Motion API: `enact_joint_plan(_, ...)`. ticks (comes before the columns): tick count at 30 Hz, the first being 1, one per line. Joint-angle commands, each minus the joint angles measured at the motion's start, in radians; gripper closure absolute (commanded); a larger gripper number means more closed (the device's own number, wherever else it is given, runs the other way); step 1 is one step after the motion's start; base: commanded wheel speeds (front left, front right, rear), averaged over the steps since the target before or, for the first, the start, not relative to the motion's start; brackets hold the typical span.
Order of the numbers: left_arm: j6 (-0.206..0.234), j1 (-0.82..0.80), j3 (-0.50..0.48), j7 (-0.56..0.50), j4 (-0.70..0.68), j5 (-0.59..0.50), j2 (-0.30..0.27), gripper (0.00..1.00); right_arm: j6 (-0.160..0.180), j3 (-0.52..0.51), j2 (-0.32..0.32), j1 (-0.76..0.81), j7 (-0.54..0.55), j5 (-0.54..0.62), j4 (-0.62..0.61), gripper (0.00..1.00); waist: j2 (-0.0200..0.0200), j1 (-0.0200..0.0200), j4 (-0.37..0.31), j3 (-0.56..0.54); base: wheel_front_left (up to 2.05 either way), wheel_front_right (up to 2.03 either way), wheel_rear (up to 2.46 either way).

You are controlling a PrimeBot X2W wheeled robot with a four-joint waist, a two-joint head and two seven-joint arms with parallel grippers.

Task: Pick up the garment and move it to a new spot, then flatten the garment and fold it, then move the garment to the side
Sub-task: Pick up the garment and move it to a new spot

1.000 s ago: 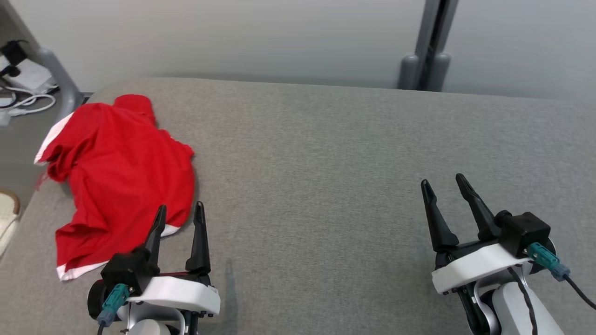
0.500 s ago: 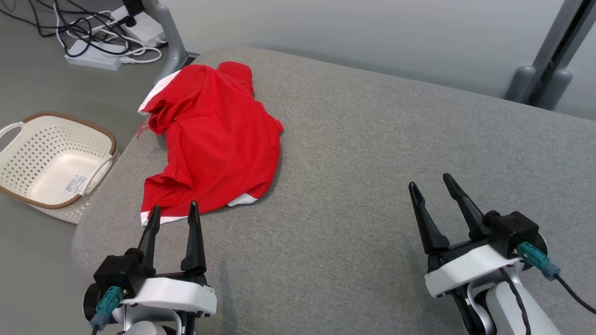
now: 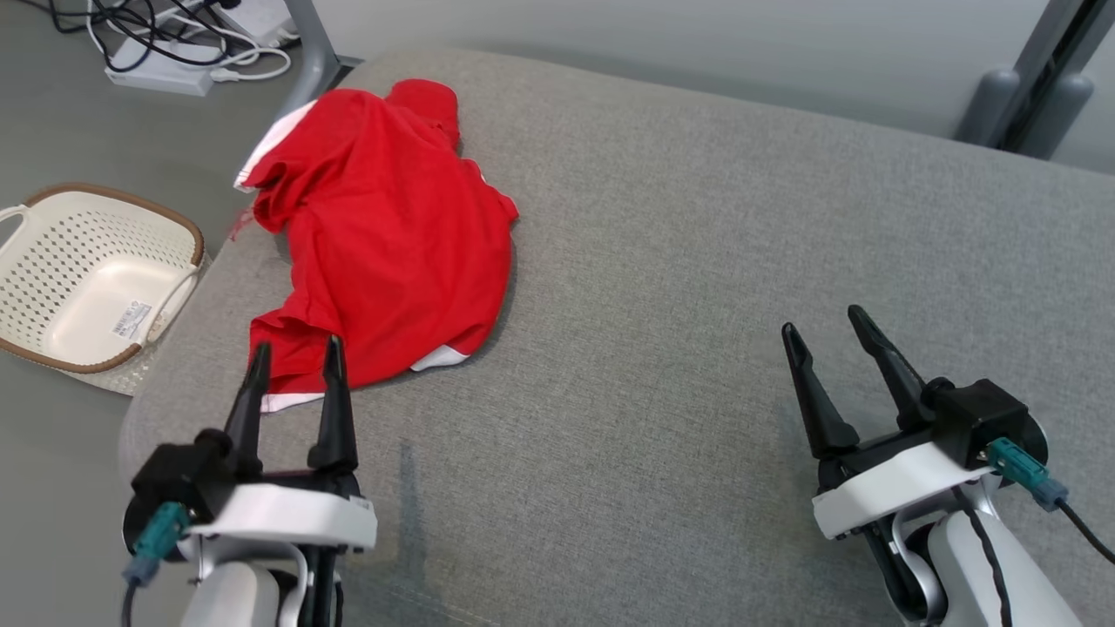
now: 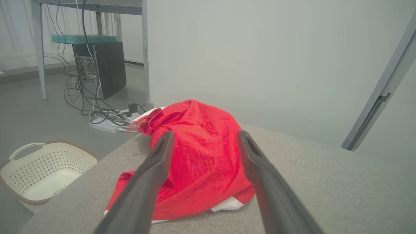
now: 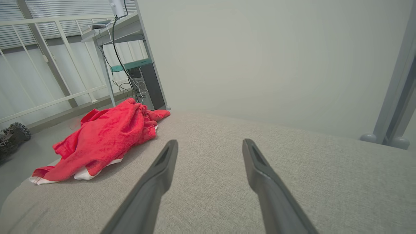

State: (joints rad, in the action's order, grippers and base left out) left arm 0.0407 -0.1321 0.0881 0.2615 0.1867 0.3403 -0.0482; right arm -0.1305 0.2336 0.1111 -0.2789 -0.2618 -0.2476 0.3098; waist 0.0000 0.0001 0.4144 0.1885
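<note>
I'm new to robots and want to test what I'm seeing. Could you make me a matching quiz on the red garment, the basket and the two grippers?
1 garment
2 basket
3 left gripper
4 right gripper

a on the floor
b open, aimed at the garment
c crumpled on the grey cushion
d open, over bare grey cushion

Pairs: 1-c, 2-a, 3-b, 4-d

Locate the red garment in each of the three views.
Head view: red garment, upper left, on the grey cushion, at its left end.
Left wrist view: garment at centre, behind the left gripper.
Right wrist view: garment at middle left.
Shared landmark: grey post at the right edge.
</note>
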Motion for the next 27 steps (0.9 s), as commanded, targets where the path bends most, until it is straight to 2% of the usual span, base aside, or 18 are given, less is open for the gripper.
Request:
enact_joint_plan(1,-0.029,-0.044,-0.025,0.003,0.012,-0.015,-0.004,0.0,0.0,-0.001,0.017,-0.018,-0.004,0.006,-0.009,0.0,0.0,-0.0001,-0.016,0.037,0.0,0.0,0.0)
enact_joint_plan(4,-0.081,-0.11,-0.062,0.003,0.044,-0.039,-0.015,0.0,0.0,-0.002,0.039,-0.035,-0.004,0.01,-0.023,0.0,0.0,-0.0001,-0.027,0.08,0.0,0.0,0.0)
enact_joint_plan(9,-0.131,-0.273,-0.091,-0.019,0.169,-0.031,-0.099,0.0,0.0,0.007,0.065,-0.066,-0.004,0.022,-0.052,0.0,0.0,-0.0001,-0.053,0.154,0.0,0.0,0.0)
enact_joint_plan(16,-0.15,-0.527,-0.115,-0.224,0.352,0.016,-0.224,0.0,0.0,0.035,0.082,-0.094,-0.004,0.03,-0.097,0.0,0.0,-0.0001,-0.098,0.24,0.0,0.0,0.0)
enact_joint_plan(17,-0.15,-0.527,-0.115,-0.224,0.352,0.016,-0.224,0.0,0.0,0.035,0.082,-0.094,-0.004,0.03,-0.097,0.0,0.0,-0.0001,-0.098,0.24,0.0,0.0,0.0)
enact_joint_plan(22,-0.155,-0.686,-0.088,-0.383,0.521,0.018,-0.289,0.0,0.0,0.053,0.092,-0.108,-0.004,0.024,-0.112,0.0,0.0,-0.0001,-0.142,0.284,0.0,0.0,0.0)
enact_joint_plan(27,-0.162,-0.789,-0.083,-0.435,0.643,0.032,-0.319,0.0,0.0,0.081,0.088,-0.121,-0.004,0.019,-0.116,0.0,0.0,-0.0001,-0.184,0.314,0.0,0.0,0.0)
